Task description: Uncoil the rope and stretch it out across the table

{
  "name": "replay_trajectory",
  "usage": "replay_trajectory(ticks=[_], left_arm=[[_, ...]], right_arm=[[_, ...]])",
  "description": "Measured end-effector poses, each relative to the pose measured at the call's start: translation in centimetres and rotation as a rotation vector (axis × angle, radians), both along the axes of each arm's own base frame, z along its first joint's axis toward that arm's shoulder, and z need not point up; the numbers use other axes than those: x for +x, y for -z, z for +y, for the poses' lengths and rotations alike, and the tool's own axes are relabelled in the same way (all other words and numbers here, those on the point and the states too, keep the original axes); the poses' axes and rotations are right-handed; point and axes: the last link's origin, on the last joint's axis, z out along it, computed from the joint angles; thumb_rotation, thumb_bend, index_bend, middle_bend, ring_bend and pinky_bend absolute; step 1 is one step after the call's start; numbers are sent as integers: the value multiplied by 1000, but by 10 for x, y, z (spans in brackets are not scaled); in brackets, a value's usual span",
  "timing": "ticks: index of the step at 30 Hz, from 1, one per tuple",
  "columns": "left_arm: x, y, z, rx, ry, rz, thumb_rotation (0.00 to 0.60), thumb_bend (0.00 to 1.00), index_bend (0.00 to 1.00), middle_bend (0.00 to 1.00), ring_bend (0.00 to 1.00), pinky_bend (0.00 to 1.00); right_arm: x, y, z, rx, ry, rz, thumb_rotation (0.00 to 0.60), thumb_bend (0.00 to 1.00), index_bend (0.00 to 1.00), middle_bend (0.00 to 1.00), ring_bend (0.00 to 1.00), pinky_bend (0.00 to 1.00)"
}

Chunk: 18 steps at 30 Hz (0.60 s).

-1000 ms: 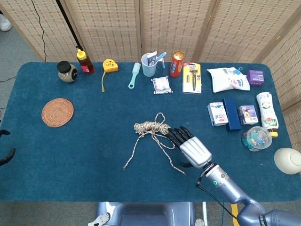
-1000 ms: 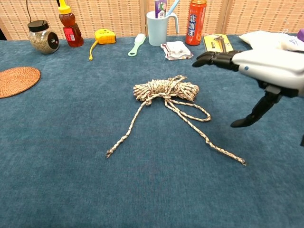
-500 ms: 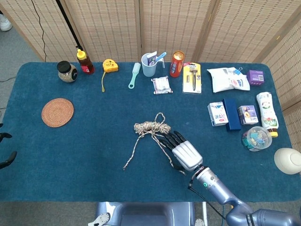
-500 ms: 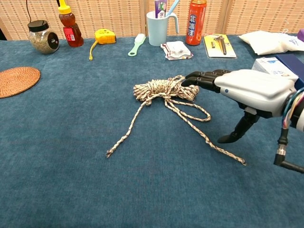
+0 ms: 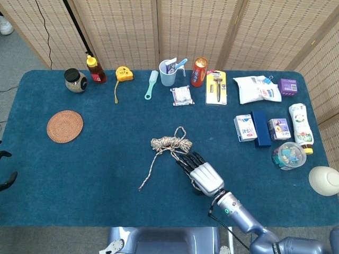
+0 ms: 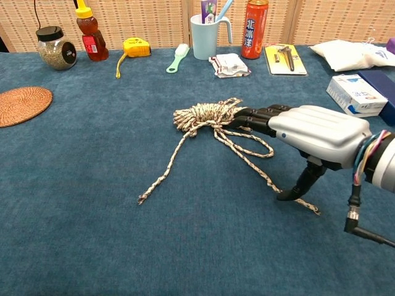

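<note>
Beige-and-brown braided rope (image 6: pixel 213 115) lay mid-surface as a tight coiled bundle, two loose tails trailing toward the near edge. Nubby blue cloth covered the surface (image 5: pixel 95 159). Over the right tail hovered the right robot hand (image 6: pixel 308 132), silver-backed, dark fingers (image 6: pixel 256 117) extended and apart, holding nothing, tips at the coil. Its thumb hid part of the tail. Only dark fingertips of the left robot hand (image 5: pixel 5 180) showed; state unclear.
</note>
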Motion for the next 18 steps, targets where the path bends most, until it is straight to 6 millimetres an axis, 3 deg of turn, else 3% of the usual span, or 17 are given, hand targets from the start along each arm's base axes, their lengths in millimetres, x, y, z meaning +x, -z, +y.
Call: replay_trajectory(ticks=[18], left_arm=[[-1, -1, -3, 4, -2, -4, 519, 255, 358, 168, 159, 159]], right_arm=[[-17, 4, -6, -36, 5, 68, 600, 105, 0, 0, 0, 0]])
